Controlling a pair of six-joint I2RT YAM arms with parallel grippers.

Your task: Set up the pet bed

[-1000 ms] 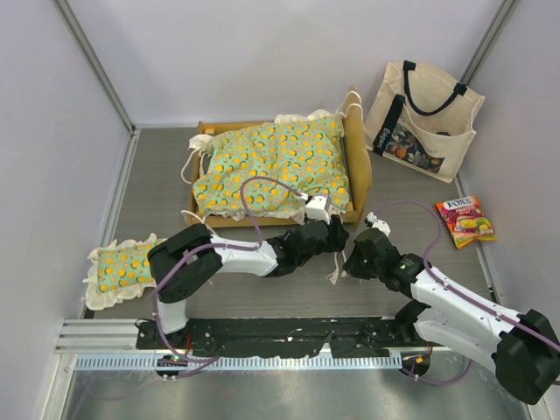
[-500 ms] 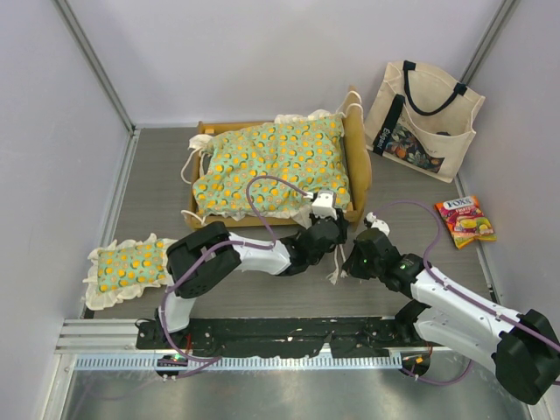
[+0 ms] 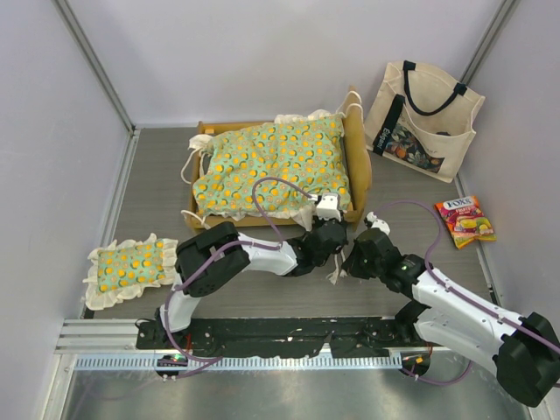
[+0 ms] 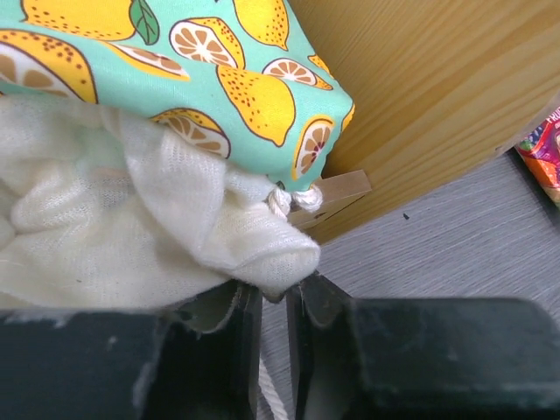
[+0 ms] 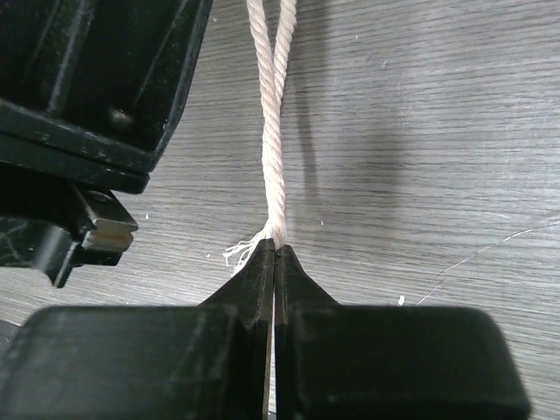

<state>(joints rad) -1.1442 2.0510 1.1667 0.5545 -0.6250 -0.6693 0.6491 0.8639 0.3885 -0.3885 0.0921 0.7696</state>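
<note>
The pet bed's light-wood frame stands at the back with the green orange-print mattress cushion lying in it. My left gripper is at the cushion's near right corner. In the left wrist view its jaws stand almost together, the tip of the cream ruffle at the fingertips and a tie cord running through the gap. Just to the right, low over the table, my right gripper is shut on the frayed ends of the twisted tie cord.
A small matching ruffled pillow lies at the near left. The cream tote bag leans on the back right wall, and a candy packet lies in front of it. Grey walls enclose the table on three sides.
My left gripper has shifted slightly toward the cushion's corner and its jaws have narrowed at the ruffle. The right gripper has stayed shut on the cord, almost still.
</note>
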